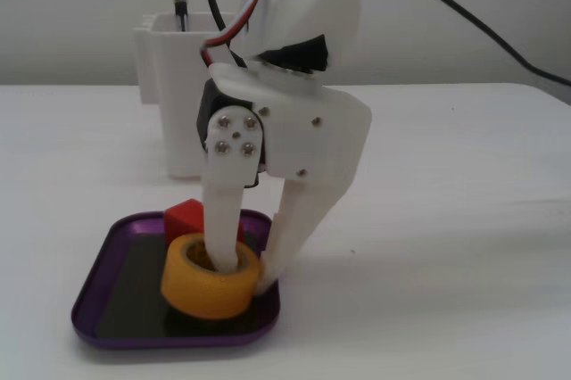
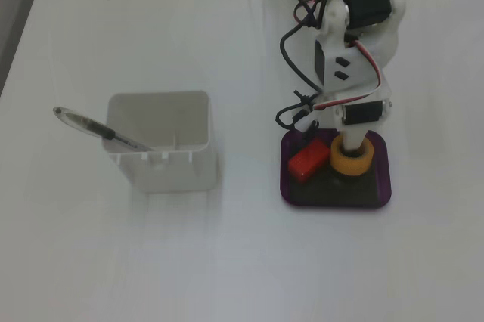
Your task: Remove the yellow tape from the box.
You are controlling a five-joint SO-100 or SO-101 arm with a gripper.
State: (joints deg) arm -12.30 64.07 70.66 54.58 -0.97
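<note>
The yellow tape lies in the purple box, at its right half, next to a red block. My gripper reaches down into the box. One finger goes into the roll's core and the other finger presses the roll's outer right side, so the jaws pinch the roll's wall. The tape's bottom edge still rests on the dark floor. From above, the tape sits in the box under my gripper, with the red block to its left.
A tall white square container with a pen stands on the white table left of the box in the view from above; it shows behind the arm in the low view. Arm cables hang near the box's far edge.
</note>
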